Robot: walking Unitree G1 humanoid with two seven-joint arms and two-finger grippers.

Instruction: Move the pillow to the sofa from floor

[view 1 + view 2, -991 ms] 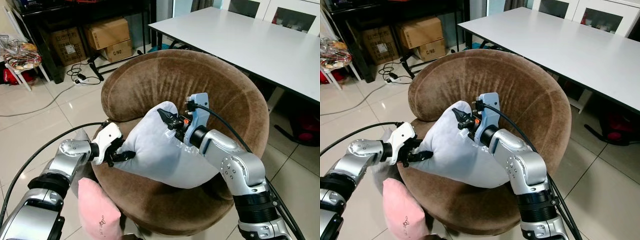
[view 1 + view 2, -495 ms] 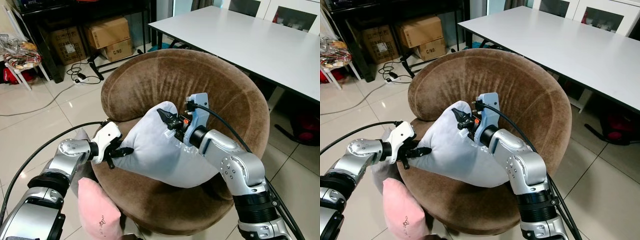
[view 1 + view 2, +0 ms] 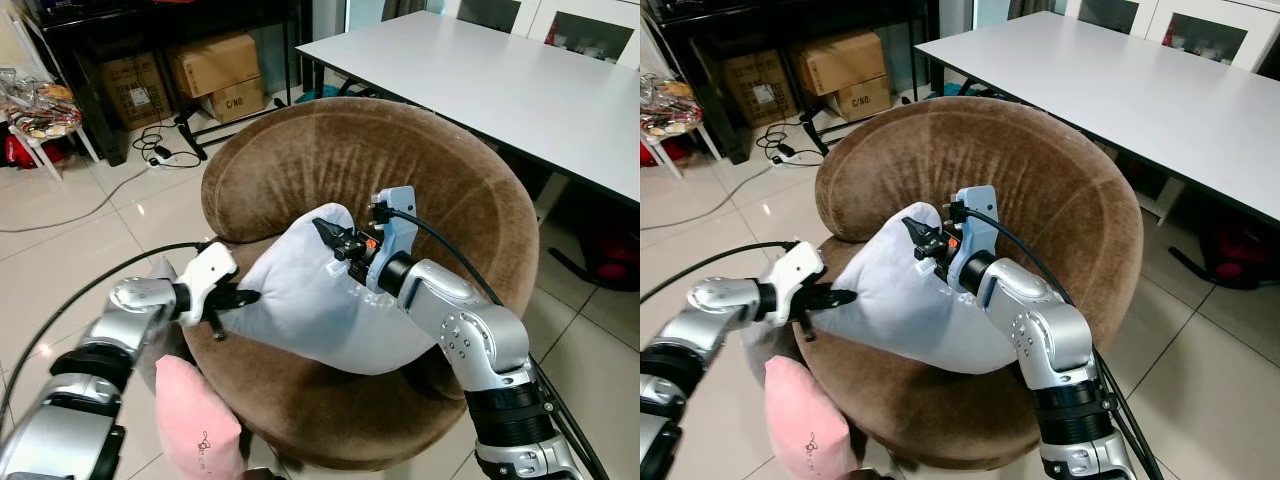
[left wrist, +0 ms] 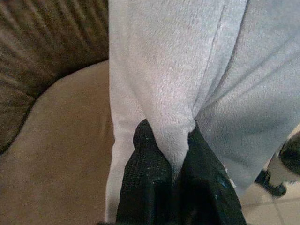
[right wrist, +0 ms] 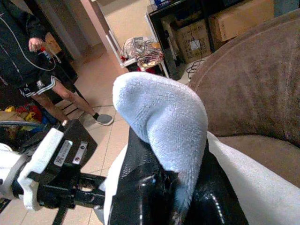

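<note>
A pale grey pillow [image 3: 310, 300] lies on the seat of the round brown sofa chair [image 3: 340, 160]. My left gripper [image 3: 238, 297] is at the pillow's left corner, shut on a fold of its fabric [image 4: 173, 117]. My right gripper [image 3: 337, 238] is shut on the pillow's raised top corner [image 5: 164, 112], holding it up in front of the backrest. The pillow's lower edge rests on the tan seat cushion [image 4: 61, 140].
A pink pillow [image 3: 200, 420] lies on the tiled floor by the chair's front left. A white table [image 3: 500, 80] stands close behind on the right. Cardboard boxes [image 3: 215, 65] and cables [image 3: 160, 150] are at the back left. A person [image 5: 33, 61] stands beyond.
My left arm has drawn a little to the left, stretching the pillow's left corner out. The right gripper and the top corner have barely moved.
</note>
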